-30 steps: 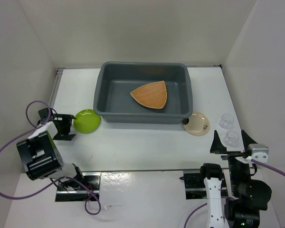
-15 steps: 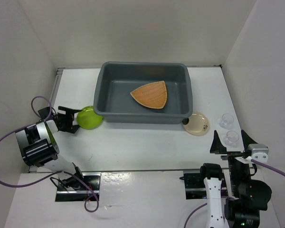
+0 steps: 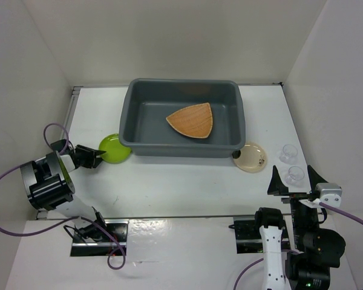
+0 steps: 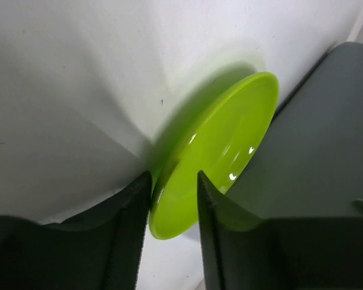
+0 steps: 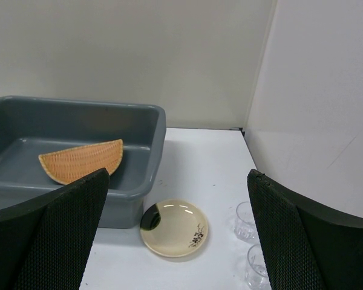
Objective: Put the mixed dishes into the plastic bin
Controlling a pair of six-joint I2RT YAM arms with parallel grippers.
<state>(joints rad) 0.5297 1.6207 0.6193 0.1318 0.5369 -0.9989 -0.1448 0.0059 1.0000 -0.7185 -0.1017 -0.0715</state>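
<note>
One wooden plate [image 3: 192,121] in bin [image 3: 183,148]; left claw [image 3: 101,156] closing on one green plate [image 3: 118,147]; right claw [image 3: 293,171] released, lower right, near two cups [image 3: 288,153] [image 3: 294,175], one cream plate [image 3: 251,157].

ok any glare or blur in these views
Left wrist: small glints on the green plate, fingers dark and soft-edged. Right wrist: faint glints on the cream plate, cups pale and hard to read. Top external: even light, sharp.

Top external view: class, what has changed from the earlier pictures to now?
The left gripper swung in toward the lime-green plate and is closing on its near rim, nudging it against the grey bin. The wooden plate, cream plate, clear cups and right gripper stayed put.
</note>
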